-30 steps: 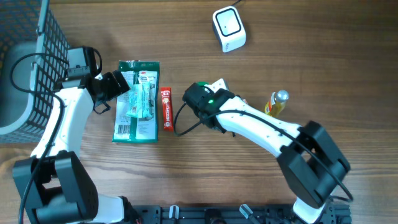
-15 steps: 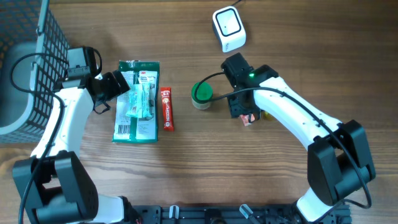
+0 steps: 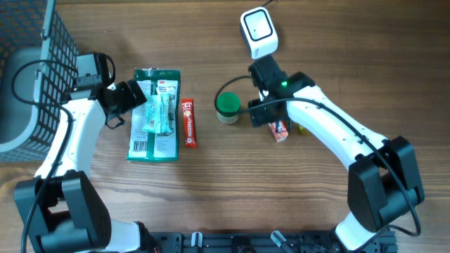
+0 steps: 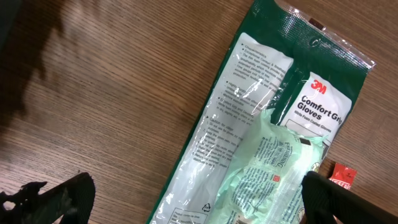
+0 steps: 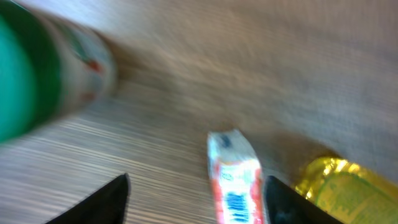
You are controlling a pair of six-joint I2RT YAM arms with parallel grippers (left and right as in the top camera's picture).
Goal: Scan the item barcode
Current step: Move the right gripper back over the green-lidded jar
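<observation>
wooden table (image 3: 365, 63) bears 3m gloves pack (image 4: 261, 118); left gripper (image 4: 199, 196) and right gripper (image 5: 196, 200) gape.

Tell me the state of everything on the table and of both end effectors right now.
Left end effector: open, over the glove pack.
Right end effector: open, near the small packet, not gripping it.
Glove pack: lying flat, free.
Red stick pack: lying flat beside the glove pack.
Green-lidded container: upright, lid on, free.
Small packet: lying flat, free.
Scanner: on the table, nothing held before it.

surface: wood-grain table (image 3: 351, 42) | light: even, soft shadows
</observation>
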